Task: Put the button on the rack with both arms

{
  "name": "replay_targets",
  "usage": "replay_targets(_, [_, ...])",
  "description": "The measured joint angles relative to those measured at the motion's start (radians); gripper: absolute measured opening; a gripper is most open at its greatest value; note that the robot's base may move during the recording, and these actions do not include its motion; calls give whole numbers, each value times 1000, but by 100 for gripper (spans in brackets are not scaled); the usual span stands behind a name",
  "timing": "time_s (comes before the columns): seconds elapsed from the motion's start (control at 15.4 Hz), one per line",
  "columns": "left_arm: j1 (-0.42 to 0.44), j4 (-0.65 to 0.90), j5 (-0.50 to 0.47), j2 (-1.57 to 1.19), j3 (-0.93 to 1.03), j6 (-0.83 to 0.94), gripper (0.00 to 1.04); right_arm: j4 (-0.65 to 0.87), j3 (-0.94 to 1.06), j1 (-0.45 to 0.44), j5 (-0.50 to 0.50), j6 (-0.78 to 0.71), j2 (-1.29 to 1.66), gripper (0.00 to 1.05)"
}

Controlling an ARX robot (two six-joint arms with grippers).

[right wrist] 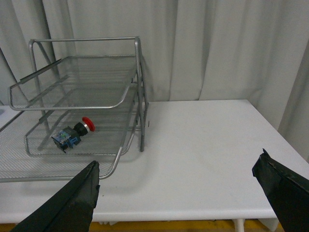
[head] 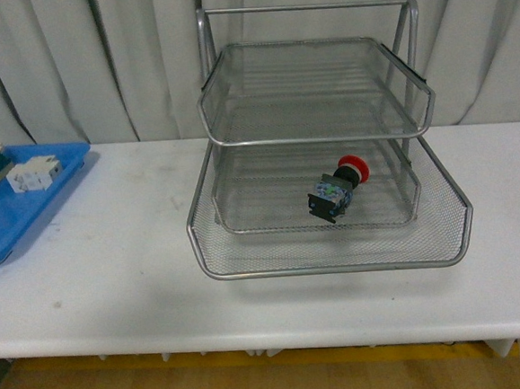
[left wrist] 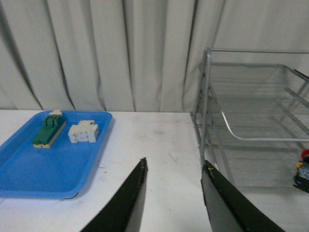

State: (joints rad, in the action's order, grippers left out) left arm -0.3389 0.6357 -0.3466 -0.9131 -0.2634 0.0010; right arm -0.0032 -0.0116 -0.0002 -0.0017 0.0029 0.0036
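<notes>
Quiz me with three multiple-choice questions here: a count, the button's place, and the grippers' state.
1. How many parts lie on the blue tray? A one; B two; C three.
2. Where is the button? A on the blue tray; B in the rack, under its top tray; C on its top tray.
3. The left gripper and right gripper are: A both open; B both shut; C one holding the button.
Answers: 1 B, a green block and a white block. 2 B, it lies on mesh below the top tray. 3 A, fingers apart, nothing between.
</notes>
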Motion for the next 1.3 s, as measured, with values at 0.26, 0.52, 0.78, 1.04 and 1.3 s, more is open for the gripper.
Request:
replay_targets(0.26, [132,-50,132,177,120,0,2,0,0,0,2,0,0,98])
replay_targets(0.52, [212,-129,217,323,183,0,2,0,0,0,2,0,0,98])
replay_targets(0.78, [346,-227,332,458,220,-1,2,0,0,0,2,0,0,98])
replay_targets(1.04, [336,-281,346,559,254,-1,2,-1,0,0,2,0,0,98])
replay_targets(1.3, [336,-383,346,662,254,-1,2,0,0,0,2,0,0,98])
